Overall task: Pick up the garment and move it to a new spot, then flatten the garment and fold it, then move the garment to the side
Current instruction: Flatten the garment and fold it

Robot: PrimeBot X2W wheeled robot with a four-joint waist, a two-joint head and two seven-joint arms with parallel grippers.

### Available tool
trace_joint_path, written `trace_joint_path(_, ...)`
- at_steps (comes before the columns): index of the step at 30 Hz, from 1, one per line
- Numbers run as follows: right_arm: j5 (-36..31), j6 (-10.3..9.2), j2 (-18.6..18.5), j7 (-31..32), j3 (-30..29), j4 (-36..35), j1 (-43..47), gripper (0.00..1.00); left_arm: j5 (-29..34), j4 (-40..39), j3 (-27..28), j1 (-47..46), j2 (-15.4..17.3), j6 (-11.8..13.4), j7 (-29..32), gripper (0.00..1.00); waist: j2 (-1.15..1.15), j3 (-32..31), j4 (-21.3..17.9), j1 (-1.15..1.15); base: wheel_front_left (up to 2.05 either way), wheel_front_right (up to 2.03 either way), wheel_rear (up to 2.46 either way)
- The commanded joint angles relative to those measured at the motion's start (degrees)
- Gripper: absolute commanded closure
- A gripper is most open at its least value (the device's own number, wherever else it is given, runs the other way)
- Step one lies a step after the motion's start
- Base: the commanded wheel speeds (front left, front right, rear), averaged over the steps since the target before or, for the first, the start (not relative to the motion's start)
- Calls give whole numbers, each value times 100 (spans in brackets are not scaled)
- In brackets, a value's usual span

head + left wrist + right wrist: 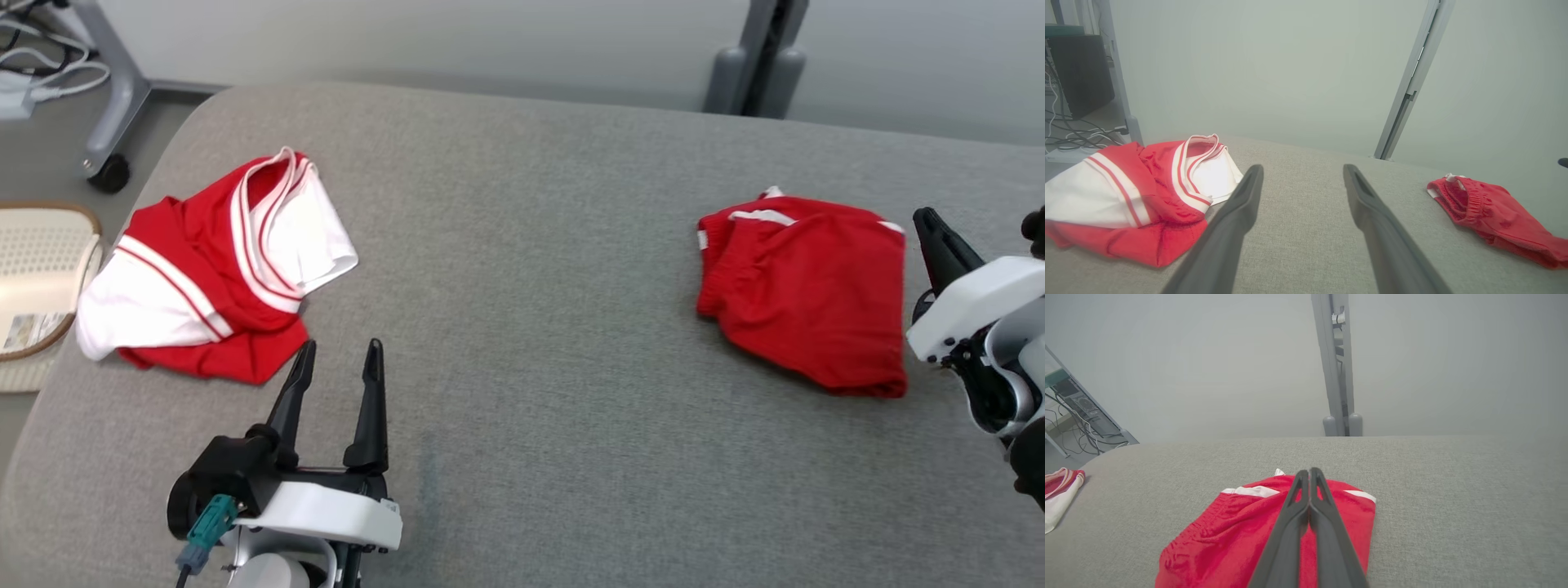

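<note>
Red shorts folded flat at right side of grey cushioned surface, waistband toward centre. Red-and-white jersey crumpled at far left, well apart from shorts. Right gripper just beside shorts' right edge, fingers pressed together, nothing between them. Left gripper near jersey's lower edge, fingers spread wide, empty, not touching cloth. Pale basket off left edge.

Red shorts, white-trimmed, folded into a compact flat rectangle, on the right side of the grey padded surface. Red-and-white jersey, crumpled, collar upturned, lies well apart near the left edge.
</note>
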Motion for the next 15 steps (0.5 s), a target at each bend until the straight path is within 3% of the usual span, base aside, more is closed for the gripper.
trace_joint_path(1,-165,2,-54,-50,-297,-171,188,100,53,-36,64,51,17,-34,-11,0,0,-185,-195,0,0,0,0)
trace_joint_path(6,-1018,2,43,-43,-1473,-793,990,100,98,-90,179,143,19,-60,-10,0,0,-280,-307,0,0,0,0)
trace_joint_path(12,-2425,2,823,-45,-3431,-1960,2476,100,158,-157,347,247,17,-101,-10,0,0,-375,-547,0,0,0,0)
trace_joint_path(15,-3056,2,1222,-45,-4006,-2460,3037,100,184,-157,413,306,19,-105,-10,0,0,-429,-648,0,0,0,0)
